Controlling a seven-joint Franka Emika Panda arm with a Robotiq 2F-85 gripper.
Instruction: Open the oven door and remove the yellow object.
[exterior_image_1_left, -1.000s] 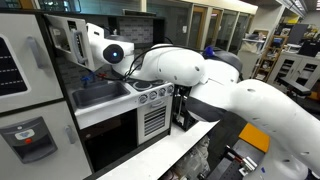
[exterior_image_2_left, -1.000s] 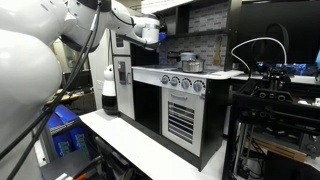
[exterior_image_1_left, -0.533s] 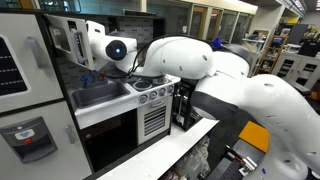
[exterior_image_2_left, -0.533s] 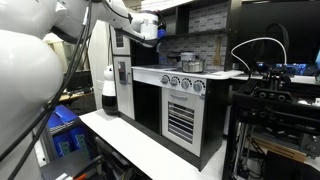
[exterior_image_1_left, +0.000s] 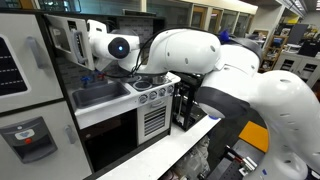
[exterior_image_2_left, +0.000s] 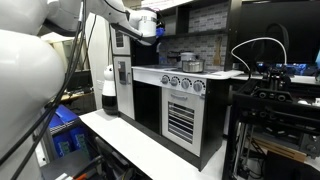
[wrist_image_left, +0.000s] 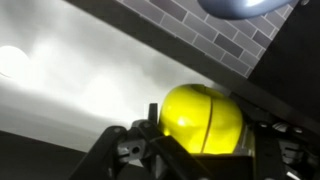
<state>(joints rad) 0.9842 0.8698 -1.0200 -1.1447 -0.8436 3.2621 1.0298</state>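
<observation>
The yellow object, a smooth bright ball with a seam down its middle, sits between my gripper's two dark fingers, which press against its sides. In both exterior views the gripper is up at the white toy oven, at its opening. The oven door, white-framed with a dark window, stands swung open beside the gripper. The ball itself is hidden in both exterior views.
Below is the toy kitchen with a sink, a row of knobs and a larger white oven door. A pot stands on the stove top. The wrist view shows a white inner wall and a brick-pattern backsplash.
The gripper has shifted slightly at the same height, and the arm's elbow has moved up and to the right in the exterior view. The grip has stayed the same.
</observation>
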